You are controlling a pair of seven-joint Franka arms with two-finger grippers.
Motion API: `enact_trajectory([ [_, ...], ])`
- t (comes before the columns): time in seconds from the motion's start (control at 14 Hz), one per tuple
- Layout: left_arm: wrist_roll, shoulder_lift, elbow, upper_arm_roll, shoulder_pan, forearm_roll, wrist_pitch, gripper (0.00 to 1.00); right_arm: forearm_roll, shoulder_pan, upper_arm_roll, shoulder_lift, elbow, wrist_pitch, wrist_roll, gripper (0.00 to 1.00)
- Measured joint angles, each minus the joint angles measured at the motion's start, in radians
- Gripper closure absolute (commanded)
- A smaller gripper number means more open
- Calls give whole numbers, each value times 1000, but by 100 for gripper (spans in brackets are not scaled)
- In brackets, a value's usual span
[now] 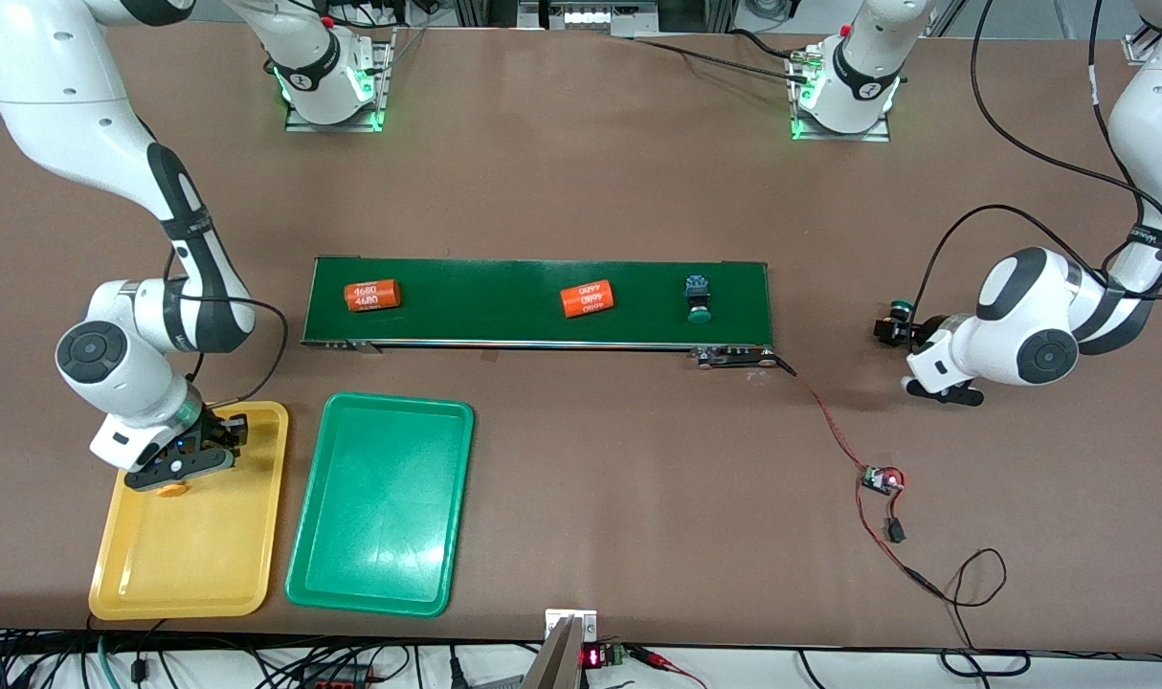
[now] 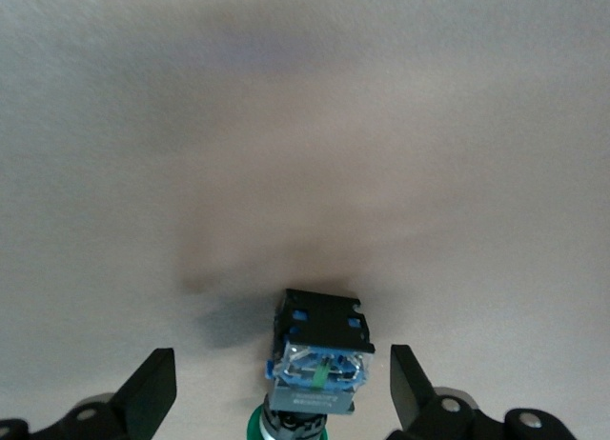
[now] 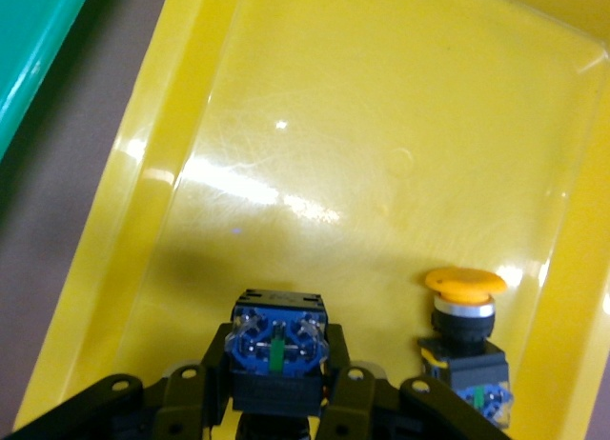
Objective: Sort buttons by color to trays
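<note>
- Your right gripper (image 1: 203, 450) is over the yellow tray (image 1: 198, 565), jaws clamped on a button (image 3: 276, 350).
- A 2nd, yellow-capped button (image 3: 464, 335) lies in the tray beside them.
- Your left gripper (image 1: 895, 323): jaws apart either side of a green-capped button (image 2: 319, 359) on the desk (image 1: 581, 191).
- Further out: green button (image 1: 698, 297) on the belt (image 1: 504, 287); green tray (image 1: 351, 574).

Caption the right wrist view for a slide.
Right gripper shut on a button over the yellow tray, beside a yellow-capped button already lying there.
</note>
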Motion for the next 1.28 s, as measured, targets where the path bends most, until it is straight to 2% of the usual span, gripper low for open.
enact_trajectory([
  [0.07,0,0,-16,-1,3,0,12,43,0,-1,0,15,7,20,-1,75],
  [0.14,0,0,-30,-1,4,0,22,61,0,-2,-1,26,11,37,-2,48],
  [0.21,-1,0,-41,-1,4,0,26,75,0,-2,-2,34,13,47,-2,43],
  [0.29,-1,-3,-43,-3,4,3,26,86,0,-3,-4,38,14,50,-3,26],
  [0.36,-1,-8,-43,-5,5,3,26,87,0,-3,-4,38,14,53,-8,13],
  [0.43,-1,-12,-43,-7,5,3,26,87,0,-3,-4,38,15,54,-10,6],
  [0.57,-1,-15,-32,-33,9,3,3,88,0,-3,-4,38,22,56,-10,0],
  [0.86,-7,-24,83,-174,-20,1,-196,88,1,1,2,-17,10,26,-10,0],
  [1.07,-64,-31,130,-188,-122,-91,-227,88,35,12,25,-115,-12,-139,38,0],
  [1.28,-204,-30,146,-186,-244,-183,-225,87,79,56,43,-224,-32,-319,132,0],
])
